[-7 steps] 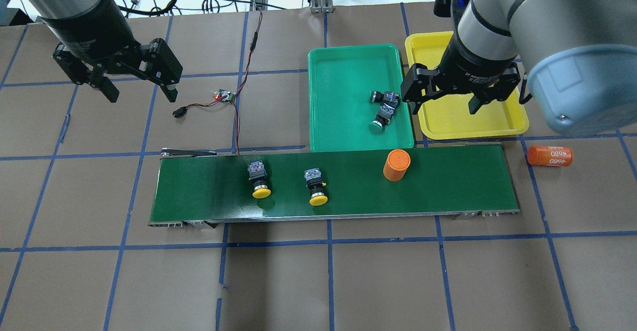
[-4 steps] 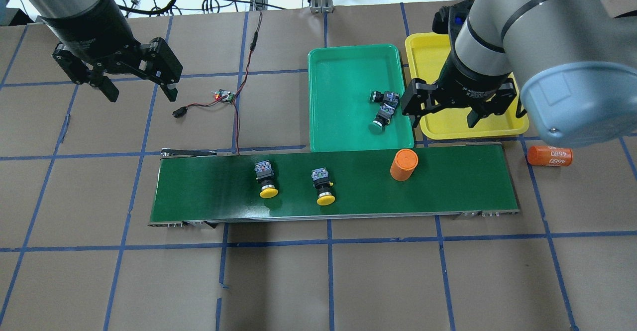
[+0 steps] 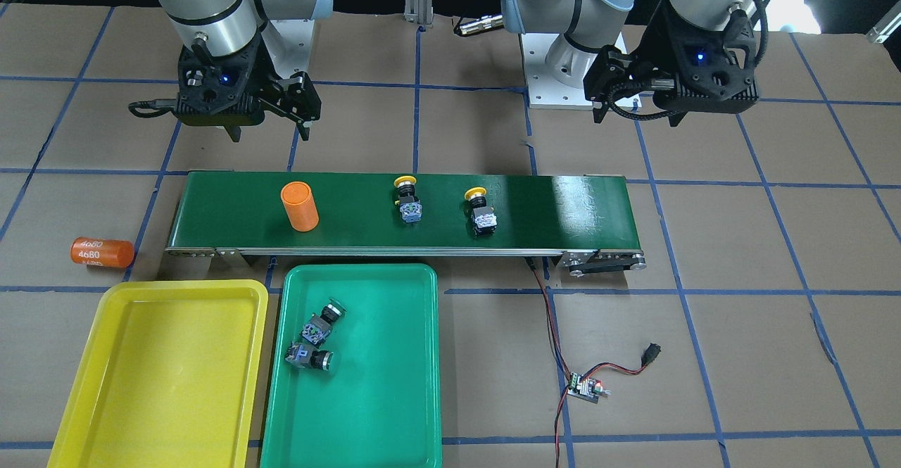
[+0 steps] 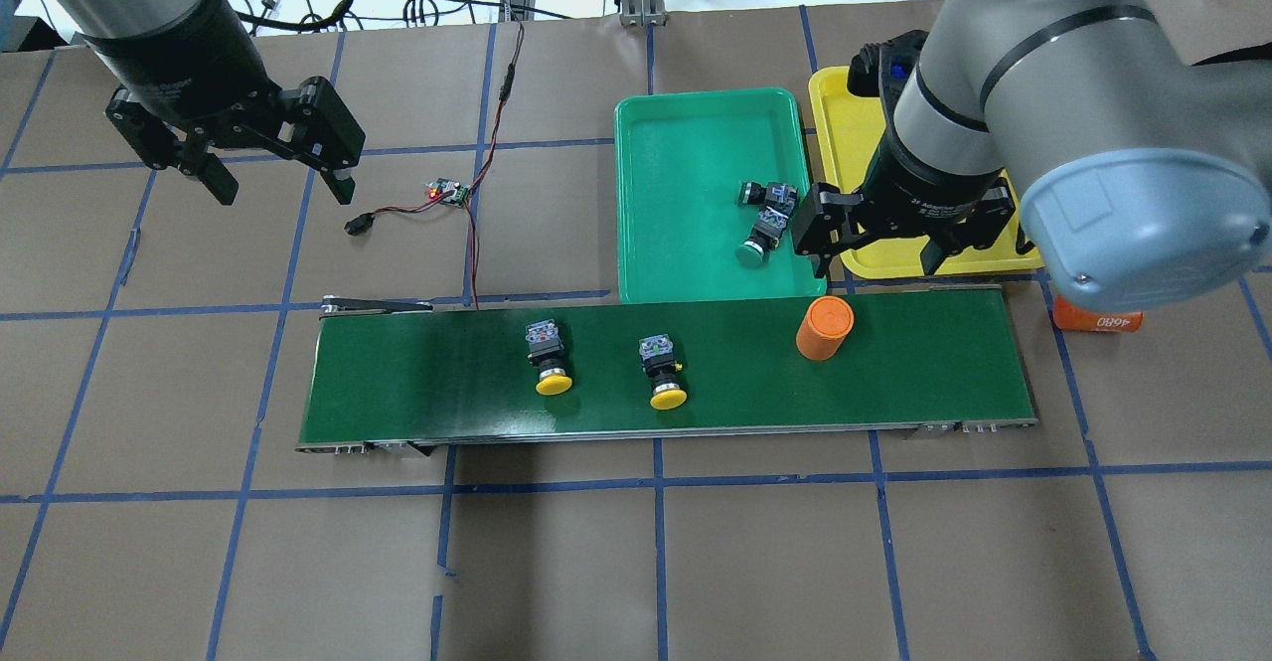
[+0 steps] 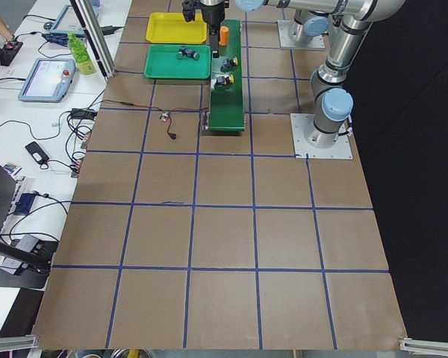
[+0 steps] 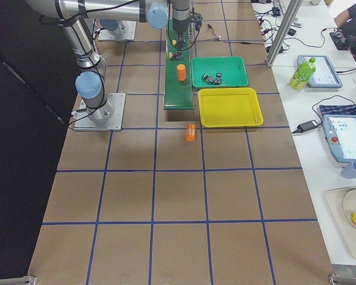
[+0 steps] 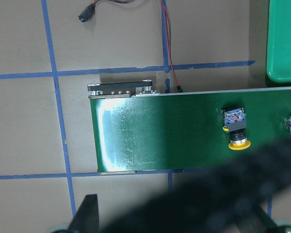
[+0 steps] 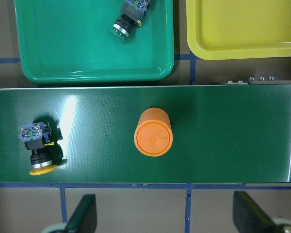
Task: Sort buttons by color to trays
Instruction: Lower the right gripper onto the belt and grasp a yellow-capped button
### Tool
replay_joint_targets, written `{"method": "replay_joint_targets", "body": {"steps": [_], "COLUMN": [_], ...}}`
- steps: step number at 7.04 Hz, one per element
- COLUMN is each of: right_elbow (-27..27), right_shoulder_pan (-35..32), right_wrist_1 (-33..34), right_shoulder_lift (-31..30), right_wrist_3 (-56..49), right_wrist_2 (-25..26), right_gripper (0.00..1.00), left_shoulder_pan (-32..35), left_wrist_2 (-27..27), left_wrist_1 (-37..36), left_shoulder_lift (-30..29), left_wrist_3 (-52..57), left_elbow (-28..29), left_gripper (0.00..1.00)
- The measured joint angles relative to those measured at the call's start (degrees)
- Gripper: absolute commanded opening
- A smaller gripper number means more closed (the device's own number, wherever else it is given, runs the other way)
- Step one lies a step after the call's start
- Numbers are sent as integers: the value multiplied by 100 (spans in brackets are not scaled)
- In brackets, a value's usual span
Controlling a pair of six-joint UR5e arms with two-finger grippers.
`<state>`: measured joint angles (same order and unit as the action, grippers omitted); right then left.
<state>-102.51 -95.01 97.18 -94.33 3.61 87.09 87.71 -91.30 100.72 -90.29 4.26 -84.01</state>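
Note:
Two yellow-capped buttons [image 4: 553,363] [image 4: 665,378] lie on the dark green conveyor belt [image 4: 924,373]. Both also show in the front view [image 3: 407,200] [image 3: 481,211]. Two green-capped buttons [image 4: 765,194] [image 4: 758,236] lie together in the green tray [image 4: 676,114]. The yellow tray [image 4: 845,114] beside it holds nothing that I can see. My right gripper [image 4: 874,248] hangs open over the belt's far edge, just behind an orange cylinder [image 4: 825,328]. In the right wrist view one yellow button [image 8: 39,150] lies left of that cylinder [image 8: 153,132]. My left gripper [image 4: 278,179] is open, high over the table's far left.
A second orange cylinder [image 4: 1098,321] lies on the table right of the belt's end, partly hidden by the right arm. A small circuit board [image 4: 449,191] with red and black wires sits behind the belt's left end. Cables and a bottle lie beyond the table's far edge.
The belt has carried both yellow buttons and the orange cylinder to the right. My right gripper has moved off the yellow tray toward the belt. The left arm has stayed still.

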Motion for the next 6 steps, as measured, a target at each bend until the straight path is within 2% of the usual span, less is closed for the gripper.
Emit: {"method": "replay_joint_targets", "body": {"steps": [4,6], "right_elbow": [-91,-89], "right_shoulder_pan": [-327,-565], "right_wrist_1": [226,426], "right_shoulder_lift": [215,522], "right_wrist_3": [-104,-95], "right_wrist_2": [-29,-30], "right_gripper": [100,100], "left_shoulder_pan": [0,0], "left_wrist_2": [6,3], "left_wrist_1": [0,0], "left_shoulder_lift": [2,2], "left_wrist_3": [-2,0], "left_elbow": [-1,-1], "left_gripper": [100,100]}}
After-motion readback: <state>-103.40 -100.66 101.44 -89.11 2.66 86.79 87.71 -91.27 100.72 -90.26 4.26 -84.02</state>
